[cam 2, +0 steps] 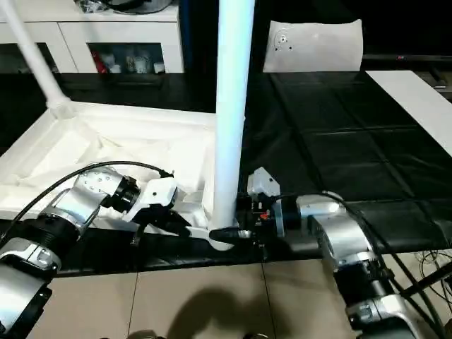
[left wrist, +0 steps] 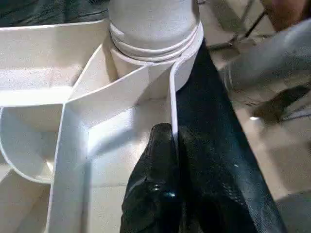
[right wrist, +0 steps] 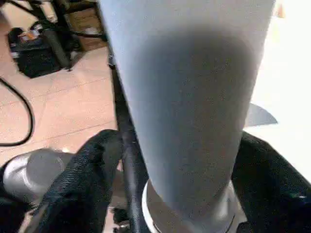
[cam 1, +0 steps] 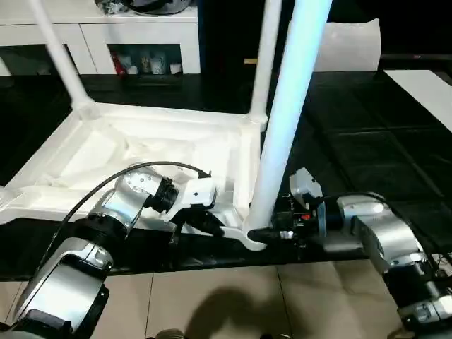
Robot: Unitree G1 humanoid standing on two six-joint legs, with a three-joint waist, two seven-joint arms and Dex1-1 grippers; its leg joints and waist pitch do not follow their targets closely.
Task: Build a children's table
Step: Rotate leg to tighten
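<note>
While the top point(cam 1: 141, 152) lies upside down on the dark table point(cam 1: 367, 141), the near leg point(cam 1: 282, 127) stands in its corner socket. The left tool point(left wrist: 167, 160) is clamped on the top's rim; the right tool point(right wrist: 180, 174) straddles the leg's base, fingers apart. Seating it probably needs twisting or pressing. The left wrist view shows the socket's collar; the eye views show two far legs.
</note>
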